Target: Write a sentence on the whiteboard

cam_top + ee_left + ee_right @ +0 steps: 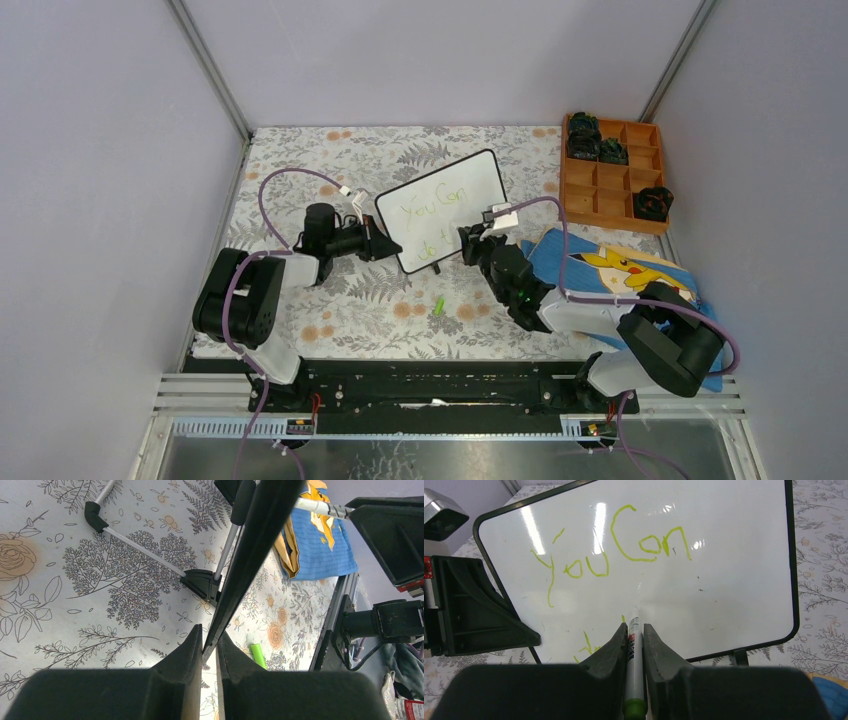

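Pinches the whiteboard (445,208) by its thin black frame with the left gripper (209,650), jaws nearly closed on the edge; propped tilted on small feet mid floral table (380,290). Clamps a green marker (634,655) narrowly in the right gripper (635,628), tip near the sentence (609,550). Probably light, stiff, slick-faced, easily tipped: hold by the frame, press gently

Plain pale-grey walls (100,150) w/ metal corner posts (212,70) round floral-cloth table (300,160); even overhead light.
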`<state>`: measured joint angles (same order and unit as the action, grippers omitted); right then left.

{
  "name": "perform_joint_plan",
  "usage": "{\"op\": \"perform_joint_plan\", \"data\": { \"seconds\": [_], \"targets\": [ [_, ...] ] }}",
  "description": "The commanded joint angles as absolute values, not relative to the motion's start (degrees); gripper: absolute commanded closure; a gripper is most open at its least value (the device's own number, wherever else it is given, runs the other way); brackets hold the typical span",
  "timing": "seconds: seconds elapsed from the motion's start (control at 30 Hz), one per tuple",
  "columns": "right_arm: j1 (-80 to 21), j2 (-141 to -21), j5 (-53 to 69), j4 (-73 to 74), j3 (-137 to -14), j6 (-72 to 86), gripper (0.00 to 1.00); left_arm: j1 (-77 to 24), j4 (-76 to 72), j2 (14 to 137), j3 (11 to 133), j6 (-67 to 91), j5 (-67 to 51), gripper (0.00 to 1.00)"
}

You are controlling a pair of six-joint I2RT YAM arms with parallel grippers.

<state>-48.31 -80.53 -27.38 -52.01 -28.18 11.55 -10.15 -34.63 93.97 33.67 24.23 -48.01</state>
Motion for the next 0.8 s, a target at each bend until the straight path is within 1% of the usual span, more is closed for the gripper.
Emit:
{"op": "perform_joint_plan", "data": {
  "seconds": [0.0,0.37,0.77],
  "targets": [
    [-47.68,-81.12,-28.08,-55.00,-31.68,10.55,1.00,-10.37,-29.35,95.67,33.57,22.20,-42.88,1.00],
    [-47.01,-84.24,-27.51,-54.32,-33.48,10.68,1.00,-10.32,-29.27,95.75,33.66,22.24,-42.96,1.00],
    [-46.67,-84.79,-28.41,-51.86,-31.81,12.23,1.00,-10.32,-29.27,95.83,33.63,22.24,-42.89,1.00]
  ]
}}
